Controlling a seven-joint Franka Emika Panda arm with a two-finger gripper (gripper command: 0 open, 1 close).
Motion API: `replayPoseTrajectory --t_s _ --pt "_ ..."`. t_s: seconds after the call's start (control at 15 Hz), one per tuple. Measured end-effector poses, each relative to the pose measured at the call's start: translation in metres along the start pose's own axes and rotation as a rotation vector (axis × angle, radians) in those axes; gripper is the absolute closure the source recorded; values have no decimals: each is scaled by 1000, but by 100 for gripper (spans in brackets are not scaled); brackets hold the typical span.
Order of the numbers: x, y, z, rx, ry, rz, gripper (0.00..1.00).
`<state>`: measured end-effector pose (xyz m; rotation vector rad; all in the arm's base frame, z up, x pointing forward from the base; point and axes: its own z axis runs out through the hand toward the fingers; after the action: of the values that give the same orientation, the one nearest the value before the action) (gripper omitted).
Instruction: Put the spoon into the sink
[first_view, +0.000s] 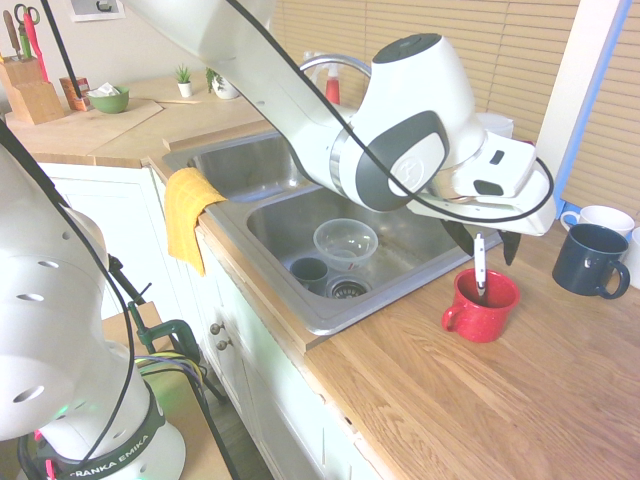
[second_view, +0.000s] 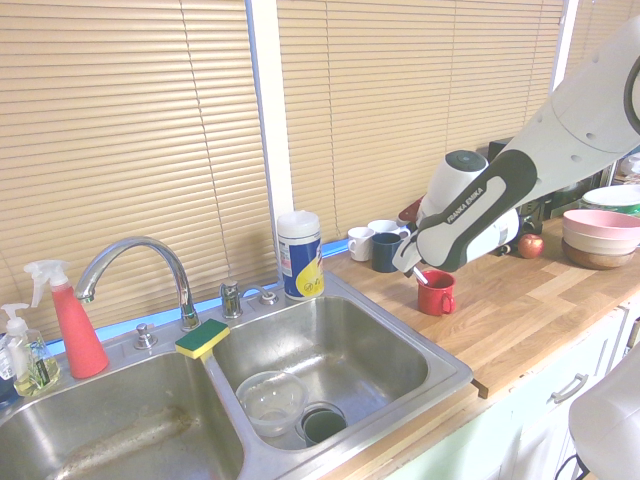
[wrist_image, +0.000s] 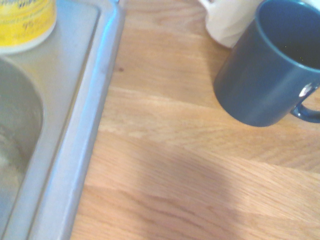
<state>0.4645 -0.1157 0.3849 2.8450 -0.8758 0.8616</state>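
The spoon (first_view: 480, 265) stands upright in a red mug (first_view: 484, 308) on the wooden counter, just right of the sink (first_view: 288, 226). Its whitish handle sticks out above the mug's rim. My gripper (first_view: 485, 245) hangs right over the mug, open, with one dark finger on each side of the handle's top and a gap to both. From the other side, the gripper (second_view: 413, 265) sits above the red mug (second_view: 437, 293) and the spoon (second_view: 421, 276) leans toward the sink (second_view: 372, 352). The wrist view shows the counter, the sink rim (wrist_image: 75, 150) and mugs.
A clear bowl (first_view: 345, 240) and a dark cup (first_view: 310, 270) lie in the near basin. A yellow cloth (first_view: 190, 205) hangs over the sink's front. A dark blue mug (first_view: 590, 260) and a white mug (first_view: 605, 218) stand behind the red one. A wipes canister (second_view: 299, 255) and a sponge (second_view: 202, 338) sit by the faucet (second_view: 140, 260).
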Motion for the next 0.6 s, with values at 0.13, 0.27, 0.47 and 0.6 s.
replayPoseTrajectory --t_s 0.13,0.27,0.47,0.6 --pt "-3 -3 1 -16 -7 -17 100" --pt "-6 -9 1 -24 -9 -37 100" --pt "-9 -14 2 -35 -13 -63 100" --pt "-10 -15 2 -37 -12 -70 100"
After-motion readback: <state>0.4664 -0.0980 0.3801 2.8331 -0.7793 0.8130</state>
